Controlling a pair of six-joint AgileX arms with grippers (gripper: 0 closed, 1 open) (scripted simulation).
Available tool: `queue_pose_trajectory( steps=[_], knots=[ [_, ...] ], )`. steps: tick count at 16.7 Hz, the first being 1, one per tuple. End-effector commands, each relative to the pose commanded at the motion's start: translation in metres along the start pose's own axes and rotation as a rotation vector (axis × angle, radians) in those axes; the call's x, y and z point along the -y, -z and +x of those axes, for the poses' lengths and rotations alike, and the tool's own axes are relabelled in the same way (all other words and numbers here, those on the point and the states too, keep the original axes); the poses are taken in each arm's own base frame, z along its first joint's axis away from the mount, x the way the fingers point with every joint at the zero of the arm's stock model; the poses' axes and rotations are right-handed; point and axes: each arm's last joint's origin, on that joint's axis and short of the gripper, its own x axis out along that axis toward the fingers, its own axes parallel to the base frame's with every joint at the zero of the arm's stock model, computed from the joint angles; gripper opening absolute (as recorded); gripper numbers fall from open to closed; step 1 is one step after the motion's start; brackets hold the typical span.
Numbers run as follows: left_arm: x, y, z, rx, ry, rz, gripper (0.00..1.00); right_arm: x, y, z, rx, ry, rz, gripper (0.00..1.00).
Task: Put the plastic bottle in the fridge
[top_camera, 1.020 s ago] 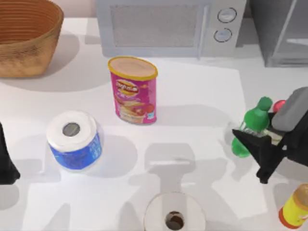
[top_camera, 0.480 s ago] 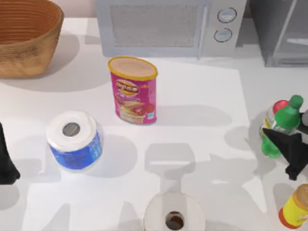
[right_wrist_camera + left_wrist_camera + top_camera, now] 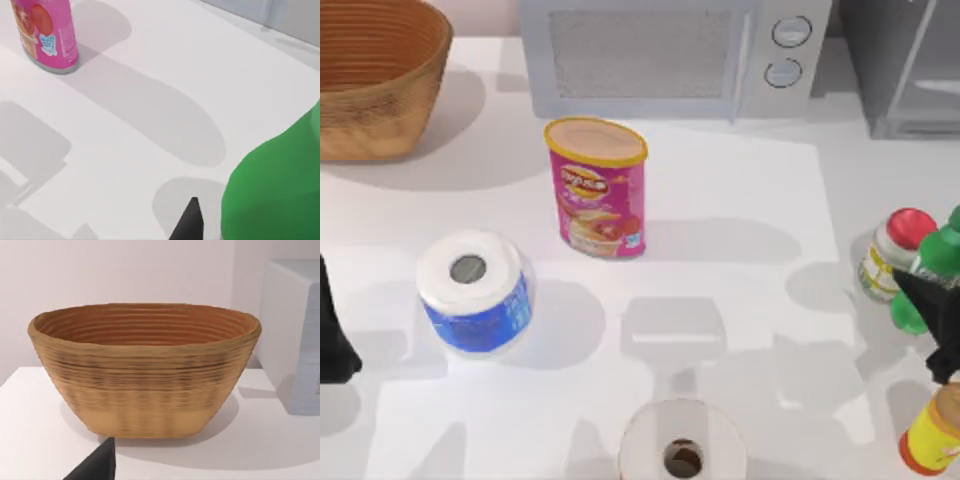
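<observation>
The plastic bottle [image 3: 930, 268], translucent green with a green cap, hangs tilted at the table's right edge, partly cut off by the top view's border. My right gripper [image 3: 940, 318] is shut on it from the near side. In the right wrist view the bottle [image 3: 280, 192] looms close as a green mass, with one dark fingertip [image 3: 190, 223] beside it above the white table. The fridge [image 3: 910, 70], dark grey with a pale framed door panel, stands at the far right corner. My left arm [image 3: 332, 335] is parked at the left edge.
A red-lidded white jar [image 3: 890, 255] stands just left of the bottle, and a yellow bottle [image 3: 932, 432] stands in front of it. Also on the table: microwave [image 3: 670, 55], pink can [image 3: 598, 188], blue-wrapped paper roll [image 3: 472, 290], another roll [image 3: 682, 455], and wicker basket [image 3: 375, 75].
My right gripper has carried the green bottle to the right, past the red-lidded jar and towards the table's right edge. The left arm has not moved.
</observation>
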Motion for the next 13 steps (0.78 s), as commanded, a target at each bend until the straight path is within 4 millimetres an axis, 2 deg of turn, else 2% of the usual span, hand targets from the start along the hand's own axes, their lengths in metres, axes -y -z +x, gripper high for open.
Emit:
queue_pose_trajectory(
  steps=[5, 9, 13],
  knots=[
    [0.0, 0.0, 0.0, 0.0, 0.0, 0.0, 1.0, -0.012, 0.011, -0.031, 0.008, 0.183, 0.081, 0.01],
    [0.0, 0.0, 0.0, 0.0, 0.0, 0.0, 1.0, -0.024, 0.004, -0.063, 0.195, 0.344, 0.068, 0.01],
    [0.0, 0.0, 0.0, 0.0, 0.0, 0.0, 1.0, -0.032, 0.013, -0.082, 0.326, 0.517, 0.121, 0.01]
  ],
)
